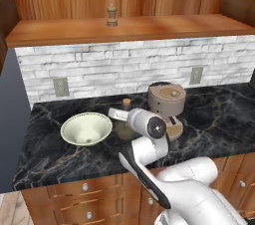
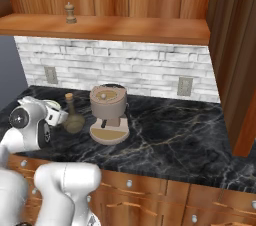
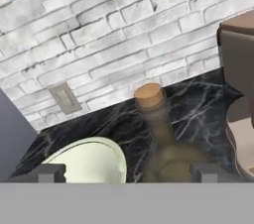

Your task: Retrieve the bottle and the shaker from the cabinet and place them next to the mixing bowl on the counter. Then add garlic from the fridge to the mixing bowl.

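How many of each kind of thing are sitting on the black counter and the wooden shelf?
Bowl: 1
Bottle: 1
Coffee machine: 1
Shaker: 1, on the shelf
Total: 4

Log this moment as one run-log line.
gripper: open, at bottle | bottle: upright on counter, between bowl and coffee machine | shaker: on shelf in the cabinet

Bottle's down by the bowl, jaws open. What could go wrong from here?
1. The open gripper sits right at the bottle; a careless retreat could tip it, since it is narrow-necked.
2. It stands between the mixing bowl and the coffee machine, so sideways swings risk knocking either.
3. The shaker is still up on the shelf.
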Motion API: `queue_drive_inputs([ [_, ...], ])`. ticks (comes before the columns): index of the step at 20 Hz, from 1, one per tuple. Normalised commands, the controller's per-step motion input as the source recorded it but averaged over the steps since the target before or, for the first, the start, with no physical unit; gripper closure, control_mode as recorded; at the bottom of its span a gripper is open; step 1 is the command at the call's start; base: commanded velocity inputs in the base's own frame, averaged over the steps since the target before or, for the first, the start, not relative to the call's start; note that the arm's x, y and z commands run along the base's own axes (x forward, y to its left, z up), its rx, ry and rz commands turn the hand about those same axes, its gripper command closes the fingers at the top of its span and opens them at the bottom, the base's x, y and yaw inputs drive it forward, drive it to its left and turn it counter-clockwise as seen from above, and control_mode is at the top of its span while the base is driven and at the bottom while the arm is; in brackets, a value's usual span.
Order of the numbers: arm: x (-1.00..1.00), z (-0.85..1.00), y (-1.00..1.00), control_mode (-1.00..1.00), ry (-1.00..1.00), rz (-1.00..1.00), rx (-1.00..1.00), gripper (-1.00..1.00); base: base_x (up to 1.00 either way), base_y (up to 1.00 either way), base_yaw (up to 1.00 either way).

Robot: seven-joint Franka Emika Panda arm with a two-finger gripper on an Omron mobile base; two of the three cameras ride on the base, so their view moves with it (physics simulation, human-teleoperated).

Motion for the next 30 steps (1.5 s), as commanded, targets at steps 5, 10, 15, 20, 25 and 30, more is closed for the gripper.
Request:
queue_drive_inputs([
  [5, -0.99, 0.95, -0.02, -1.0, 0.21, 0.02, 0.0, -1.0, 0.0, 0.0, 0.0],
  [10, -0.6, 0.9, -0.11, -1.0, 0.36, 0.03, 0.0, -1.0, 0.0, 0.0, 0.0],
  [15, -0.28, 0.35, -0.11, -1.0, 0.23, 0.02, -0.17, -1.0, 0.0, 0.0, 0.0],
  [20, 0.0, 0.06, -0.45, -1.0, -0.06, 0.25, -0.38, -1.0, 0.0, 0.0, 0.0],
  [25, -0.05, 0.16, -0.11, -1.0, -0.06, 0.2, -0.07, -1.0, 0.0, 0.0, 0.0],
  [30, -0.14, 0.37, -0.01, -1.0, -0.12, 0.0, 0.02, -1.0, 0.0, 0.0, 0.0],
])
